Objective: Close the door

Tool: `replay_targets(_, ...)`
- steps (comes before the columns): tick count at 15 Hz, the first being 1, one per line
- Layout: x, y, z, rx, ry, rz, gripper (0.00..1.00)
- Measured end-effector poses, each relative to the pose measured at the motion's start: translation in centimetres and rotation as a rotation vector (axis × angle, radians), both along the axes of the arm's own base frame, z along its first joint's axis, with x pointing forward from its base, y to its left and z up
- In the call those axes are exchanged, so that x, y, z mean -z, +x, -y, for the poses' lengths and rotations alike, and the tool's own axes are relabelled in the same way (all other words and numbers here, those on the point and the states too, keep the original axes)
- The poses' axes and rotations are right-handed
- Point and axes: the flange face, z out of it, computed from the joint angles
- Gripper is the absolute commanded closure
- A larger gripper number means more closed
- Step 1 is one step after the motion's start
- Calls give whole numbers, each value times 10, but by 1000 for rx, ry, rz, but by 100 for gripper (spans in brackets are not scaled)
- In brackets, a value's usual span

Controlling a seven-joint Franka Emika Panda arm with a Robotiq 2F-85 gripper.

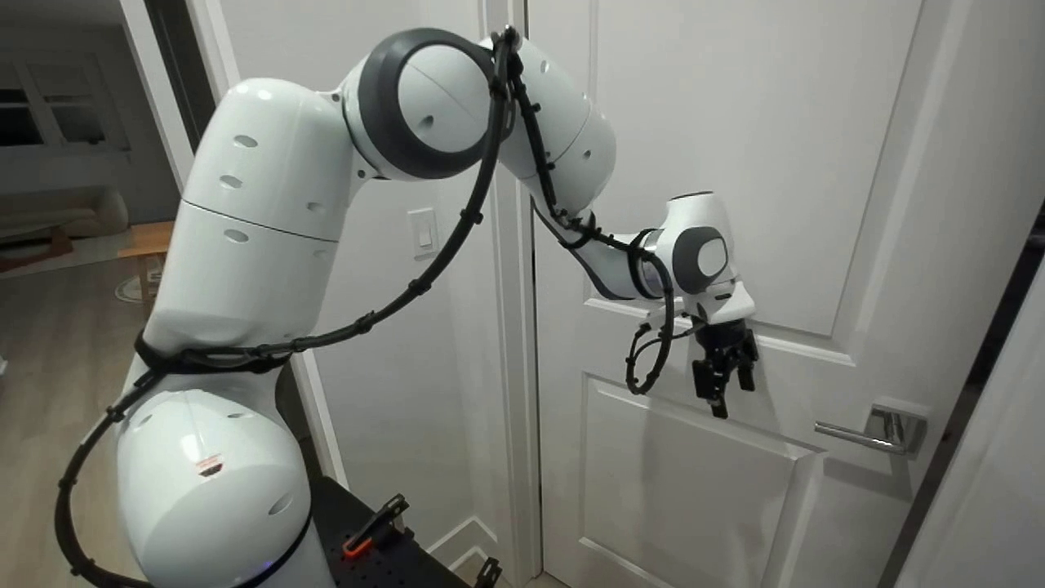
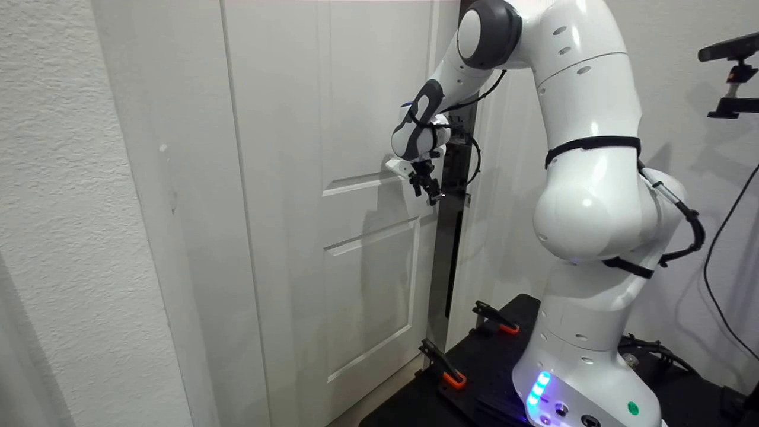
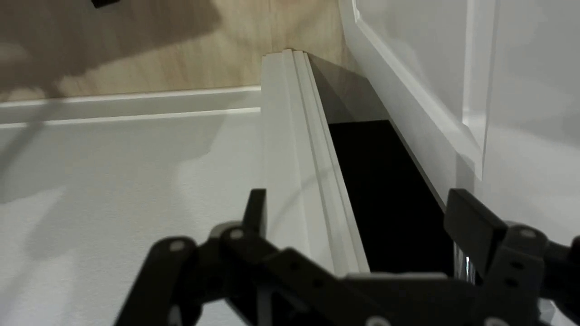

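Observation:
The white panelled door (image 1: 686,490) stands ajar; it also shows in an exterior view (image 2: 367,290) and at the right of the wrist view (image 3: 525,113). A dark gap (image 3: 385,181) lies between its edge and the white frame (image 3: 308,181). The silver lever handle (image 1: 865,437) is near the door's free edge; in the wrist view only a shiny strip of it (image 3: 464,267) shows beside the right finger. My gripper (image 1: 727,392) points down in front of the door, left of and above the handle. In the wrist view its fingers (image 3: 358,199) are wide apart with nothing between them.
A black table (image 2: 409,409) carries the arm's base and clamps with orange parts (image 2: 453,379). A wall with a light switch (image 1: 423,233) is beside the door's hinge side. A camera on a mount (image 2: 732,47) stands behind the arm. A cable loop (image 1: 649,367) hangs beside the wrist.

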Motion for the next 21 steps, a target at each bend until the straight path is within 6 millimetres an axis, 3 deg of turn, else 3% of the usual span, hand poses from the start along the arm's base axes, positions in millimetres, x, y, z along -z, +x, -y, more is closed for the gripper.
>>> replay_targets(6,-25,12,51,-53,27,-16,0)
replay_targets(9,-28,14,72,-60,-2,-20,0)
replay_targets(14,-14,17,97,-40,-41,-37,0)
replay_targets(21,9,38,105,-78,-90,4,0)
